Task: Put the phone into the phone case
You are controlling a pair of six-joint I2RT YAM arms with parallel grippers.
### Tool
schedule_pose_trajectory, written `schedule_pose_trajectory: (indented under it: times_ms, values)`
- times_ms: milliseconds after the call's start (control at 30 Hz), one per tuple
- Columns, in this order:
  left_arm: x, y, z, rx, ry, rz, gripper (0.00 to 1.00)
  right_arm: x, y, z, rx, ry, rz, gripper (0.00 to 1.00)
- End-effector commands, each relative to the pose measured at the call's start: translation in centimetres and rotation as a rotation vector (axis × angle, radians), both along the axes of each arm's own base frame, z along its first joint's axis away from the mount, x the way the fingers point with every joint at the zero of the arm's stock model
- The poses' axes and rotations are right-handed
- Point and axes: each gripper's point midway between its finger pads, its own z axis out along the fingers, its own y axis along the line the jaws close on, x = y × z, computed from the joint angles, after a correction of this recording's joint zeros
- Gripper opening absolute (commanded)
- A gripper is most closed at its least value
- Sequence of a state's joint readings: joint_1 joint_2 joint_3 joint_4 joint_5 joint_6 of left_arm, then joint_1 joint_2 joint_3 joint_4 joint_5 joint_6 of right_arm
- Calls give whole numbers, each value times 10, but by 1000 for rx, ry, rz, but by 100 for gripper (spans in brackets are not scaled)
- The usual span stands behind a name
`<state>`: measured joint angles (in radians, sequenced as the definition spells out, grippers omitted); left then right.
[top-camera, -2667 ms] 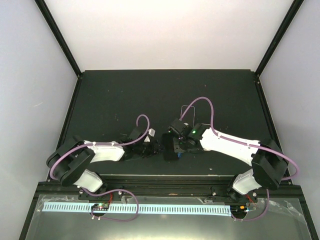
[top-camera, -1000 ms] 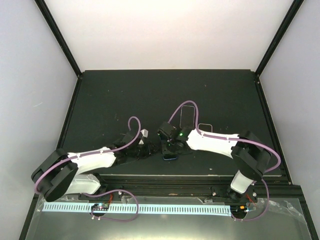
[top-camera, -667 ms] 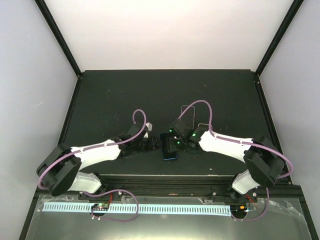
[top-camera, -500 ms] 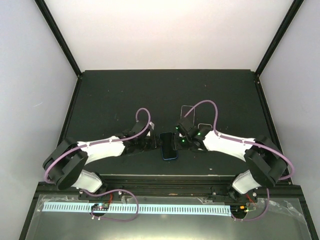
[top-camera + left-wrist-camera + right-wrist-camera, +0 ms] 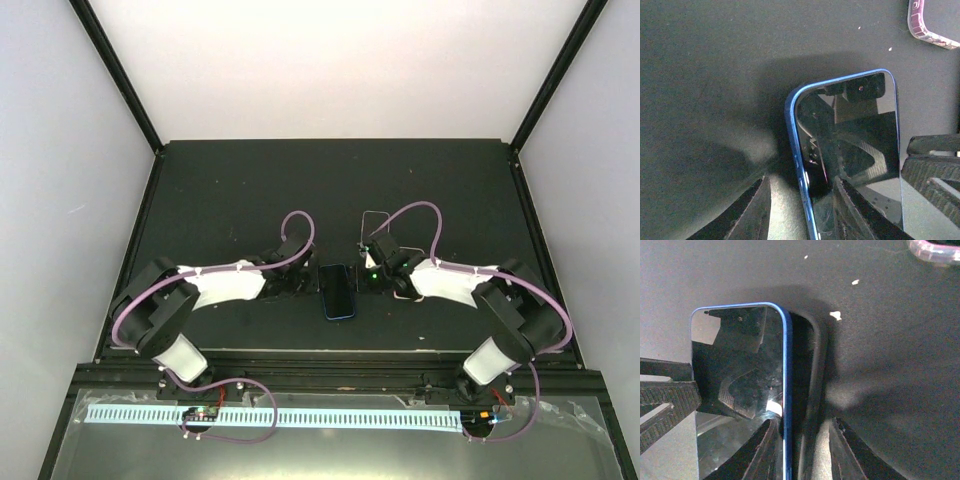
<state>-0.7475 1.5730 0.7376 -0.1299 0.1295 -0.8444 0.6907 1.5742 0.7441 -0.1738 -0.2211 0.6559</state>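
Black tabletop [image 5: 250, 190] fills a booth of pale walls [image 5: 330, 60]. The phone [image 5: 339, 291] lies screen up close to the table's near edge, about midway between the side edges, which are well apart from it. Beyond the phone a broad stretch of dark surface runs to the far wall, while the near side is tight. Counted, there is one phone, one dark case [image 5: 816, 360] and two pale pinkish cases [image 5: 932, 251] (their outlines show beyond and to the right of the phone), plus two grippers flanking the phone. The dark case's rim runs along the phone's right long side, just beside the blue edge, and whether the phone sits inside it cannot be told. The left gripper [image 5: 800, 190] straddles the phone's left edge with its fingers spread, one over the screen and one over the table, with a gap to the blue edge. The right gripper [image 5: 802, 427] straddles the right edge and the case rim together, its fingers narrowly apart, and whether they pinch cannot be told.
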Motion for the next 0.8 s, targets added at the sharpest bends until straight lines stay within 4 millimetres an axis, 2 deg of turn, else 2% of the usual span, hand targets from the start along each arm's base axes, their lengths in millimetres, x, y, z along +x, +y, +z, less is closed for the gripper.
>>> schedule_pose_trajectory:
  times_ms: [0, 133, 233, 367, 500, 767]
  values:
    - [11, -16, 9, -17, -19, -20, 34, 1, 9, -5, 67, 2, 38, 28]
    - [15, -26, 13, -35, -20, -40, 20, 0, 12, -12, 76, 6, 52, 20]
    - [11, -32, 12, -41, -8, -54, 15, -2, 12, -18, 74, 11, 63, 18]
    - [1, -41, 0, -31, 24, -75, 14, -3, 13, -17, 95, -1, 70, 18]
    - [-5, -51, -7, -2, 56, -108, 15, -1, 14, -9, 112, -32, 72, 25]
    - [-13, -33, -19, 108, 101, -82, 17, -3, 15, -6, 189, -17, 68, 30]
